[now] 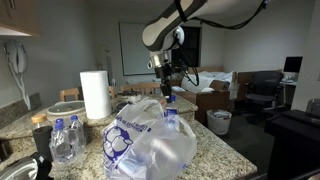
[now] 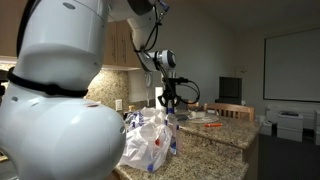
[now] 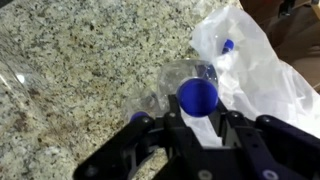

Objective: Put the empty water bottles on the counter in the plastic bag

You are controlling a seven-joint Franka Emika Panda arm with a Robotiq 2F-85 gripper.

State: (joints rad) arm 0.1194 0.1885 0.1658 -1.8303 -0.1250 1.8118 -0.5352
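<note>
Pincer (image 3: 198, 120): clamped on the neck of one water bottle (image 3: 198, 96), blue cap towards the camera.
Position: above the worktop (image 3: 80, 70), at the edge of the plastic bag (image 3: 255, 70).
Two more bottles (image 1: 65, 140): standing on the worktop near the bag.

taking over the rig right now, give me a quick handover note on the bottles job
Grip: the tool is shut on a water bottle near its cap and holds it above the counter, just beside the plastic bag.
Done: a blue cap shows at the bag, apparently a bottle already inside.
Left: drop the held bottle into the bag, then fetch the two bottles standing on the counter near the paper towel roll.
</note>
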